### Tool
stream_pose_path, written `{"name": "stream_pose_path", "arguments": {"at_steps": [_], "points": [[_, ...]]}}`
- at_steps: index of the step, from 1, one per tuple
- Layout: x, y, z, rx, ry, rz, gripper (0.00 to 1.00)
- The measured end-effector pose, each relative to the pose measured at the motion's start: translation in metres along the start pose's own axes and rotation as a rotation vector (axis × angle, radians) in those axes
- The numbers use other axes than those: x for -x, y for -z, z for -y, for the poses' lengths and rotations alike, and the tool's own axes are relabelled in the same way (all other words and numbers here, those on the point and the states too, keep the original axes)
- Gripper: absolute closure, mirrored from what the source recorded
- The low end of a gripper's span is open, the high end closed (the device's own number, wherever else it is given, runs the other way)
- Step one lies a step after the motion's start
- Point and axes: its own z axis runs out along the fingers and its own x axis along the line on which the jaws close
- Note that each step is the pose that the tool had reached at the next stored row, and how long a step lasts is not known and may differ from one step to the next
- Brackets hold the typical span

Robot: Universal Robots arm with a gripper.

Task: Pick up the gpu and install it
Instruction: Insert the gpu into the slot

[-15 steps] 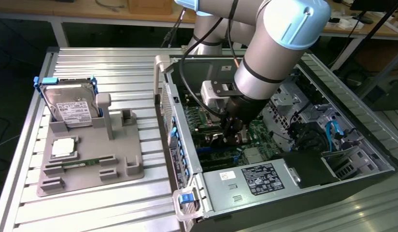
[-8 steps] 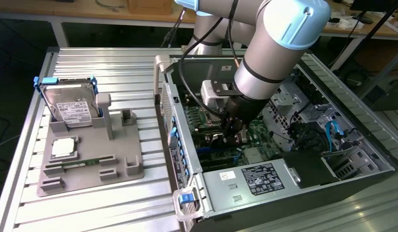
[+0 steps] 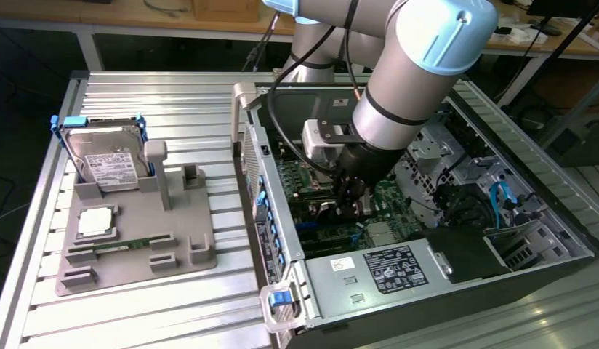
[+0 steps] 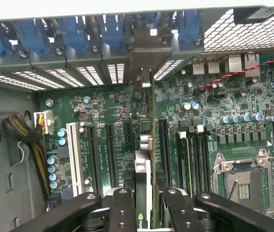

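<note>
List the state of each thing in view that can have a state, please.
computer case, lying on its side, side open.
gpu, edge-on, gripped, low over the motherboard slots; whether it is seated, cannot tell.
gripper, shut on the gpu.
hard drive, upright in the grey holder.
memory stick, flat in the grey holder.

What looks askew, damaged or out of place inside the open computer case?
Nothing stands out. The gripper holds the gpu edge-on, upright over the motherboard and in line with its slots. No part looks bent or loose.
</note>
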Motion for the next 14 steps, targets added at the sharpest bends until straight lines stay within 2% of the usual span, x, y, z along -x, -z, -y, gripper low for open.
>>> {"name": "stream_pose_path", "arguments": {"at_steps": [9,14], "points": [[0.0006,-0.0001,-0.0001,-0.0002,0.002,0.0000,0.73],[0.0007,-0.0001,-0.0001,0.0011,0.022,-0.0009,0.73]]}}
